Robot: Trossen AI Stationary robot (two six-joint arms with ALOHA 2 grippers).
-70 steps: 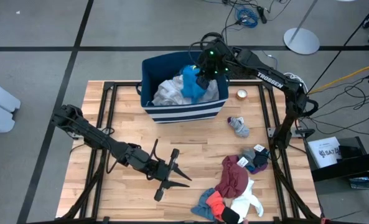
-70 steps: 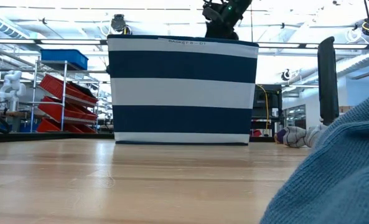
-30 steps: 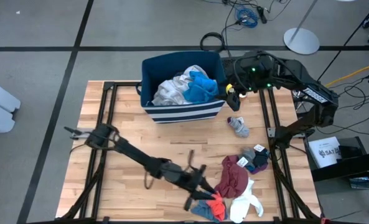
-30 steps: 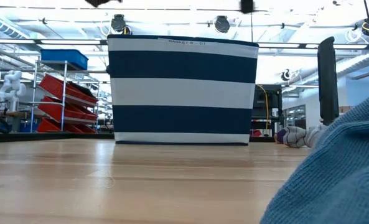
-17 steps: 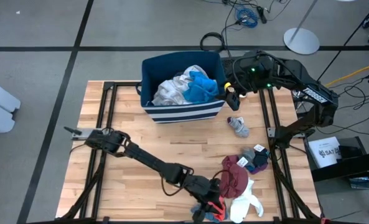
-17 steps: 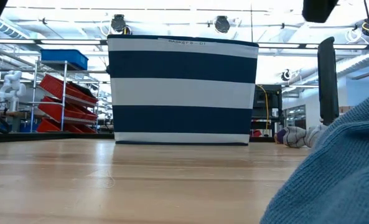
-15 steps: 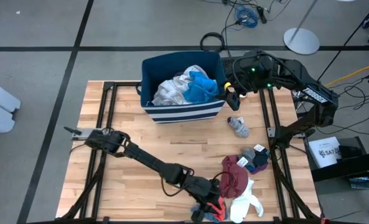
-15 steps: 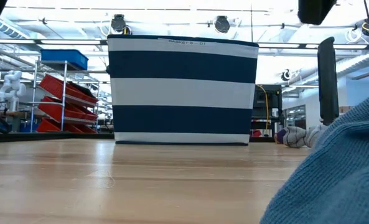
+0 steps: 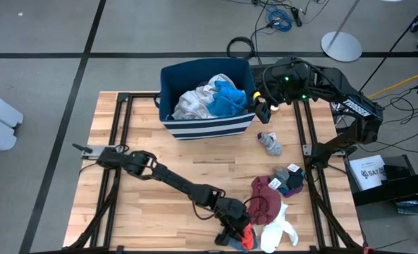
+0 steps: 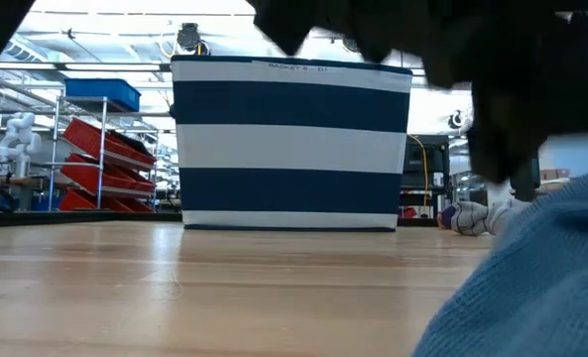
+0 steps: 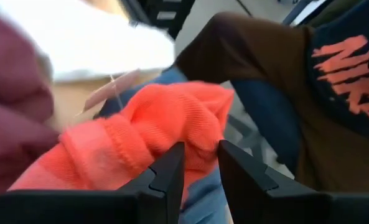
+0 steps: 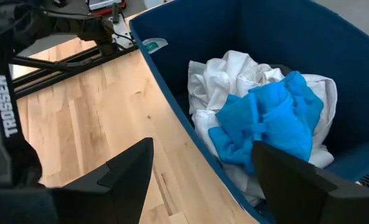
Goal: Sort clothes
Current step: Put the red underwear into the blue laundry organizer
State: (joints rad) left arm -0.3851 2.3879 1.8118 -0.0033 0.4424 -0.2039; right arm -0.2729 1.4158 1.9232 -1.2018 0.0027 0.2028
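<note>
Here the left gripper (image 9: pixel 238 233) is reaching down into the pile of clothes (image 9: pixel 268 208) at the near right of the table (image 9: pixel 145 141). In the left wrist view its two dark fingers (image 11: pixel 172 171) are sitting partly parted, a narrow gap between them, tips pressing against the orange-red garment (image 11: pixel 147 130); whether fabric is actually pinched between them I cannot tell. That garment is looking bunched and knit-textured, lying on a blue piece (image 9: pixel 231 229), with maroon cloth (image 9: pixel 265 200) and a white piece (image 9: pixel 278 231) just beside it.

The right gripper (image 9: pixel 263 111) is hanging near the right end of the striped bin (image 9: pixel 207 125), fingers spread wide and gripping nothing. Inside the bin a crumpled white garment (image 12: pixel 224 78) is lying under a bright blue one (image 12: pixel 271 121). A small grey sock (image 9: pixel 271 143) is lying alone on the table, between bin and pile.
</note>
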